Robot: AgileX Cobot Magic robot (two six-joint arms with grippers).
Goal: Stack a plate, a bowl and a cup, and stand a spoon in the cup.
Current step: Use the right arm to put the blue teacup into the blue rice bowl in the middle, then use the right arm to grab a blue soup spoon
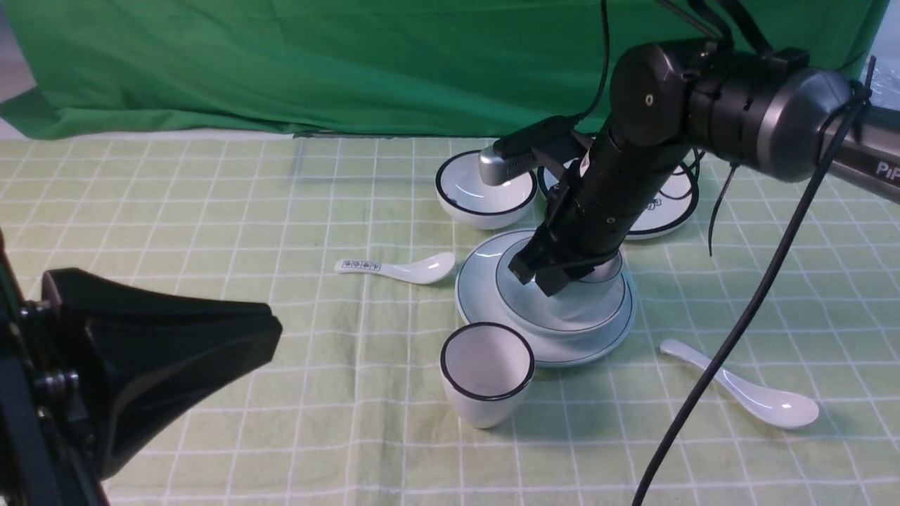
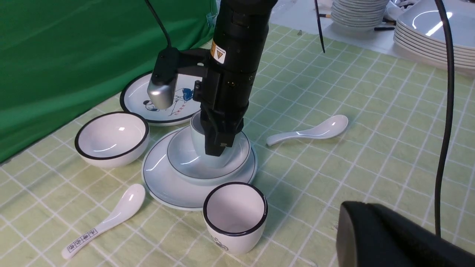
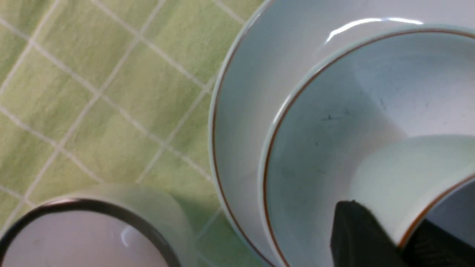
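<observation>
the handleless pale white ceramic cup (image 1: 594, 299), with a thin faint line at its rim, sits down in the hollow of the wide shallow pale white bowl (image 1: 520, 306), and that bowl rests centred on the plain round pale white plate (image 1: 474, 295) with a thin dark rim line, right of the middle of the table. the black right gripper (image 1: 545, 277) comes down onto the cup from above. in the right wrist view its fingers (image 3: 356, 237) pinch the cup's wall at the rim, one outside and one inside. whether the cup's base bears fully on the bowl cannot be told. the plain all-white ceramic soup spoon (image 1: 745, 393) lies flat on the cloth to the right of the plate and nearer the robot, apart from the stack. just beside the plate's near edge stands a white cup with a bold black rim (image 1: 486, 372), upright and empty. a white spoon with a printed handle (image 1: 397, 269) lies left of the plate. beyond the plate are a smaller deep white bowl with a thick black rim (image 1: 485, 190) and, to its right, a black-rimmed plate with cartoon figures (image 2: 135, 100), partly hidden by the arm. everything rests on a pale green checked cloth (image 1: 211, 211) before a green backdrop (image 1: 281, 63). the left gripper (image 1: 267, 330) hangs low at the near left, well apart from the dishes. its fingers are shut on nothing.
</observation>
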